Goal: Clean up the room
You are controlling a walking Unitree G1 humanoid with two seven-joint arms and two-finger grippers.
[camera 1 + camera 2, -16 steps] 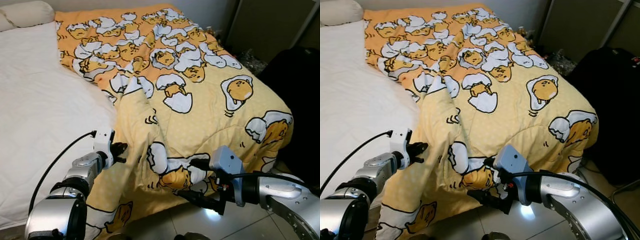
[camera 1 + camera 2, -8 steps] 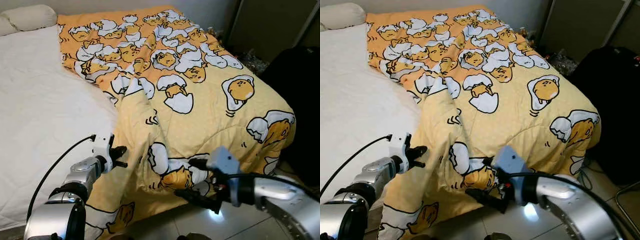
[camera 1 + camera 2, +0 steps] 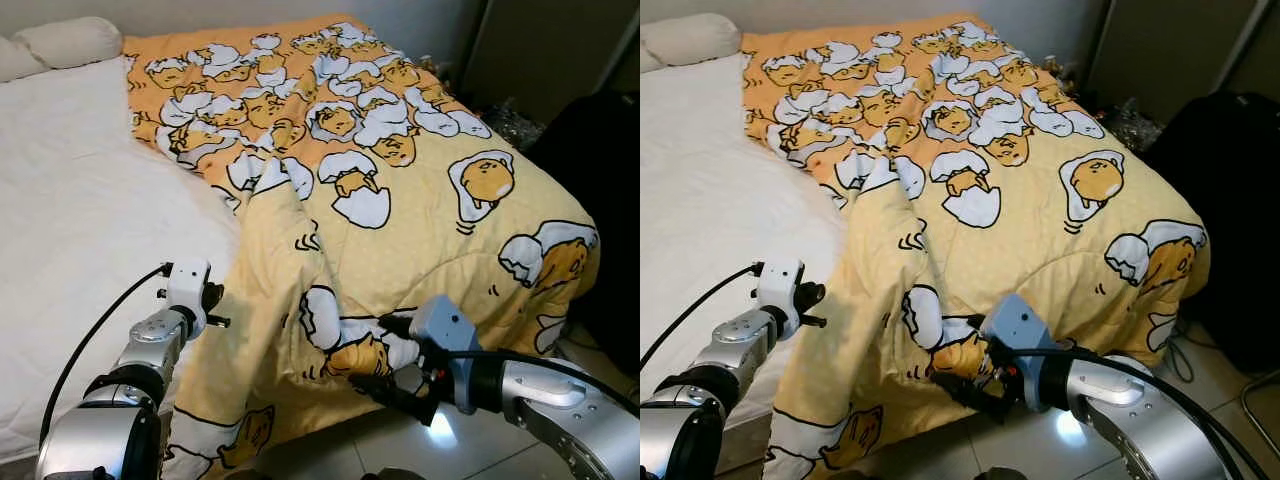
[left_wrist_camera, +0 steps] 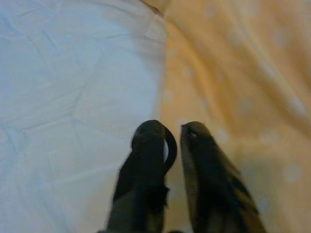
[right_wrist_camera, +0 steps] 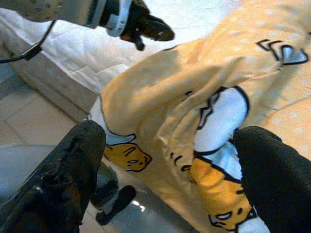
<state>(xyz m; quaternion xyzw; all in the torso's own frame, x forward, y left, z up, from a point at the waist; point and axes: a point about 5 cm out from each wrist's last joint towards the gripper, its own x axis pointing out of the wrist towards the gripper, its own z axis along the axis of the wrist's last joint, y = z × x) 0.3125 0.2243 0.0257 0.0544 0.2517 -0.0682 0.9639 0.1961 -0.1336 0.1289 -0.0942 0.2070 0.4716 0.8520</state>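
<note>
Yellow quilt (image 3: 400, 200) printed with egg cartoons lies over the right half of the bed, its near edge spilling over the foot toward the tiled floor (image 3: 940, 455). White sheet (image 3: 90, 240) bare on the left half; pillow (image 3: 70, 40) at the head. Right gripper (image 3: 385, 352) reaches in at the hanging fold near the foot, fingers spread wide on either side of a bunched ridge of cloth, not closed on it. Left gripper (image 3: 214, 306) hovers at the quilt's left edge where it meets the sheet; its fingertips (image 4: 153, 141) sit nearly together with a thin gap, nothing between them. Black bag (image 3: 600, 170) stands beside the bed on the right.
</note>
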